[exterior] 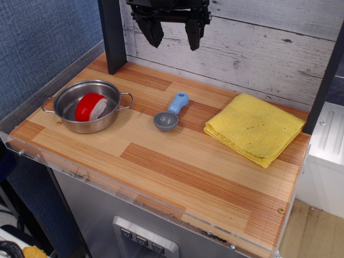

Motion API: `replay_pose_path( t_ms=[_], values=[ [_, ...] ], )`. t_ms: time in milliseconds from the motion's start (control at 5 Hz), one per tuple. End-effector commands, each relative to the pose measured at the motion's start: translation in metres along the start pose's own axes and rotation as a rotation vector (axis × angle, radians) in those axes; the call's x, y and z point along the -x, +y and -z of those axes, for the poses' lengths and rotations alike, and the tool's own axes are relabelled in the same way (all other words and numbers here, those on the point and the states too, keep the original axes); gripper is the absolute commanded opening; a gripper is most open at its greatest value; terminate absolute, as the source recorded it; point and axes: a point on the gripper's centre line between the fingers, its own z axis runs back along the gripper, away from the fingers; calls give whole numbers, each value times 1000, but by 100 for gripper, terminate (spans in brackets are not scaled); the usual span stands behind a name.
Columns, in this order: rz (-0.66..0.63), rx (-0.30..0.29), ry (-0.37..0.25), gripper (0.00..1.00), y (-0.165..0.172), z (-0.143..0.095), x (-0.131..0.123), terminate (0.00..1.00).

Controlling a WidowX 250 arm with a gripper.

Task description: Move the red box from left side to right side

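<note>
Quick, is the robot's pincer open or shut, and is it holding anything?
Pincer: open and holding nothing, up high by the back wall. The red box lies in the pot.

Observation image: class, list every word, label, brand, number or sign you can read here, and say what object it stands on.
None can be read.
The red box, metal pot, blue scoop, yellow cloth and gripper show no print.
The three buttons on the grey front panel may carry marks, too small to read.
</note>
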Motion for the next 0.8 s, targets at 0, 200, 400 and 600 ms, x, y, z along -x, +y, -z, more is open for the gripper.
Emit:
replay_pose_path(
  t_ms=[0,200,400,600],
  values=[
    [0,0,0,100,0,0,0,0],
    [-61,1,-13,100,25,-4,4,0],
    [-109,-31,-20,100,46,-5,10,0],
    [-129,-90,-13,100,74,-5,18,0]
  ],
)
